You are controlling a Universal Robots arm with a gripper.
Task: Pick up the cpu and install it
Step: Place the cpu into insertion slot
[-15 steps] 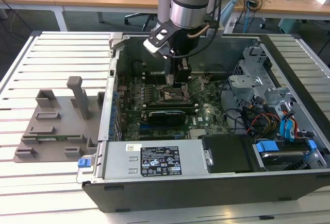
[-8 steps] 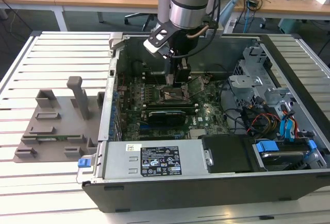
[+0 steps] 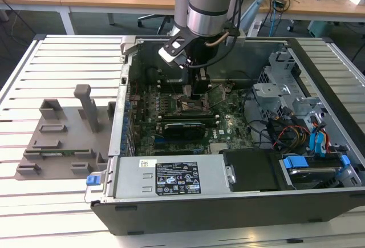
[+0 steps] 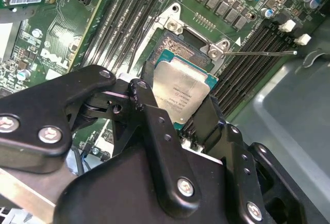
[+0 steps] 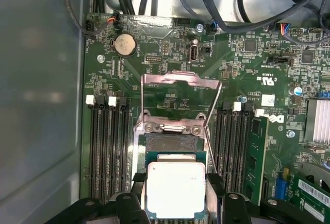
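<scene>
The cpu (image 4: 184, 91), a silver-topped square chip, sits between the two black fingers (image 4: 146, 105) of my gripper (image 4: 178, 108), which is shut on it. In the first wrist view the cpu (image 5: 175, 190) hangs just short of the open socket (image 5: 172, 144), overlapping its near edge. The socket's metal load plate (image 5: 180, 82) stands raised and its thin latch lever (image 4: 260, 53) is swung out. In the exterior view my gripper (image 3: 199, 92) reaches down into the open computer case, right over the socket (image 3: 191, 106) on the green motherboard (image 3: 228, 120).
Memory slots (image 5: 108, 147) flank the socket on both sides. A long black card (image 3: 183, 128) lies in front of it, then the power supply (image 3: 171, 177). Drive cages (image 3: 285, 88) and cables (image 3: 291, 134) fill the case's right. A grey fixture (image 3: 63, 134) stands outside, left.
</scene>
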